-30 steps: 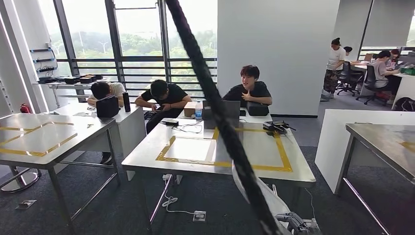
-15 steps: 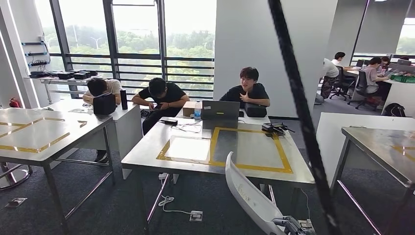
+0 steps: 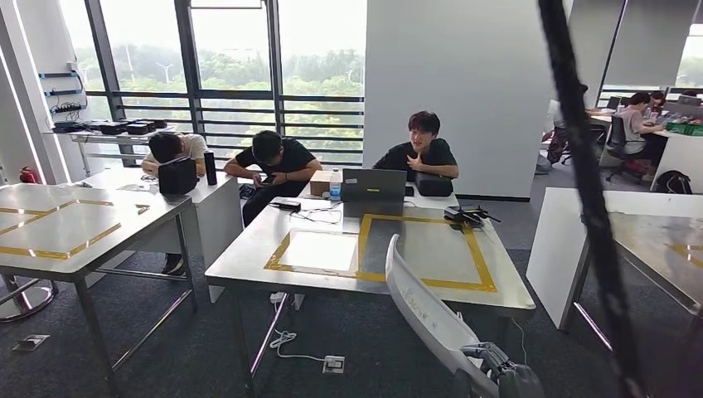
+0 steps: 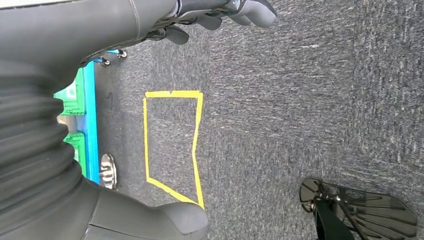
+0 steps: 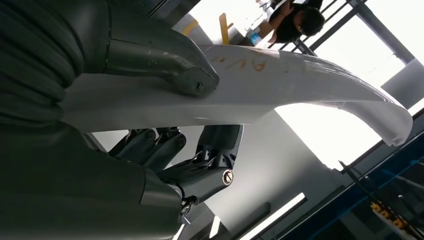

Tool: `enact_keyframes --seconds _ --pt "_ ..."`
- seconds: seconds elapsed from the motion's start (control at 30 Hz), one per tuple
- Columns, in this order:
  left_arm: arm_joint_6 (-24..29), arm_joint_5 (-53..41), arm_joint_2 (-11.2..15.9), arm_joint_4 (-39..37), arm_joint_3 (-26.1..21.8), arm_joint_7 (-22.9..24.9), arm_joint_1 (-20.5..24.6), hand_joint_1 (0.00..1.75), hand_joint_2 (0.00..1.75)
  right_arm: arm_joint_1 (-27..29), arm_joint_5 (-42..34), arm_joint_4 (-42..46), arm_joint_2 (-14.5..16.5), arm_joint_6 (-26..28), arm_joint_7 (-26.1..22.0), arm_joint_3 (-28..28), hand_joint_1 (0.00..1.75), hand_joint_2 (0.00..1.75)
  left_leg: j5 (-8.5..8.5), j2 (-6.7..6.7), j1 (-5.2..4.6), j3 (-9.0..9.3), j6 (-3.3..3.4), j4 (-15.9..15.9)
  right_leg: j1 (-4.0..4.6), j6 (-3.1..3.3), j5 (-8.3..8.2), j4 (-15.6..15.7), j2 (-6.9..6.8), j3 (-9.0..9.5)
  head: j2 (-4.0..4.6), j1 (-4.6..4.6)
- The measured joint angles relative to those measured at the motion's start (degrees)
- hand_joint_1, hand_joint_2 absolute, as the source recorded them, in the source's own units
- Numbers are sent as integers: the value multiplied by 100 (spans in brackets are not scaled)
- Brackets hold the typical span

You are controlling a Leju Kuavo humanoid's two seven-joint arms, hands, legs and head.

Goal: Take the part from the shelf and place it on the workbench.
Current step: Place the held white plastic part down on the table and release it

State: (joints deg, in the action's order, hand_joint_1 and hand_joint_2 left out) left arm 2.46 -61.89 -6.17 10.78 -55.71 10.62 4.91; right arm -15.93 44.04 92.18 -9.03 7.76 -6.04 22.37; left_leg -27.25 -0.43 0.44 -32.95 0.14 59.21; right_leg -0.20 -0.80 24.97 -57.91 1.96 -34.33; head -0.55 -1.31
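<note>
Gripping white part (image 3: 419, 311) | right hand (image 3: 497, 371) cut off | cable (image 3: 593, 207) crossing workbench (image 3: 249, 265)

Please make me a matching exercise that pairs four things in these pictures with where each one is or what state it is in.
Things:
1. white part
2. laptop
3. yellow tape rectangle
4. left hand

Places or states:
A. on the carpet floor
B. held in the right hand
C. holding nothing, over the floor
D. open at the far edge of the middle table

Pairs: 1-B, 2-D, 3-A, 4-C
</note>
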Motion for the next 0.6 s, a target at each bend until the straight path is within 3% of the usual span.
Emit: enact_keyframes --seconds 0.47,0.6 --pt "-94 13 -17 0 -2 -39 40 0 175 -310 152 65 -15 -427 40 35 175 175 -1 2 4 -2 -4 -3 4 6 3 -5 0 -2 0 0" --pt "-155 -44 -28 0 -2 -7 59 0 175 -351 241 74 33 -418 47 57 175 175 -17 -1 -31 -5 19 12 -28 -24 0 3 0 2 0 0"
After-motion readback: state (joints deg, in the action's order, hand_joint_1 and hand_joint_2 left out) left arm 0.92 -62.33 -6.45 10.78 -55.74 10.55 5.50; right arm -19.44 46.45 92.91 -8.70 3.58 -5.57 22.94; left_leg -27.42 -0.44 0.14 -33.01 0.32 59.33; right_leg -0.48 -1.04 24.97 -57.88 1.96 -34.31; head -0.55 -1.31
